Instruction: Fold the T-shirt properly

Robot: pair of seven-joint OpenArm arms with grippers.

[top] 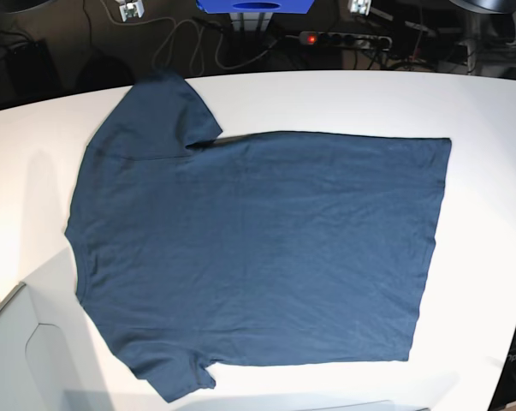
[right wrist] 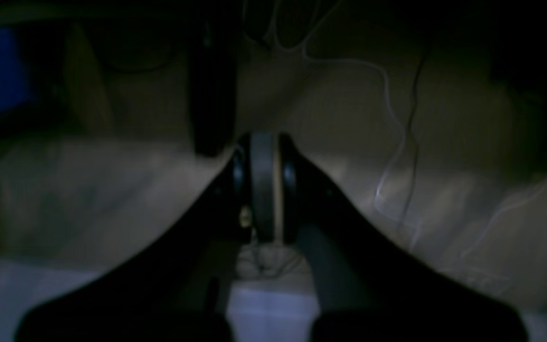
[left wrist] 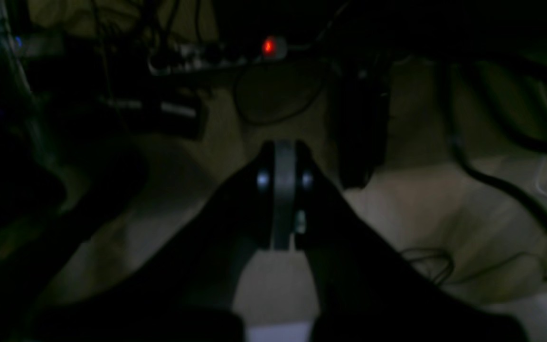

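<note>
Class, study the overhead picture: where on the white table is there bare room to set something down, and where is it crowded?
The T-shirt lies spread flat across most of the table. Bare strips: the far edge to the right of the upper sleeve, the right side past the hem, and the left corner by the collar. The near edge is tight. Cables clutter the floor behind.

The view was dark. The right gripper (right wrist: 264, 190) filled the middle, its two black fingers (right wrist: 287, 180) pressed together with no gap between them. Beyond it lay a dim tan floor (right wrist: 112, 190) with thin pale cables (right wrist: 387, 142) trailing across it.
</note>
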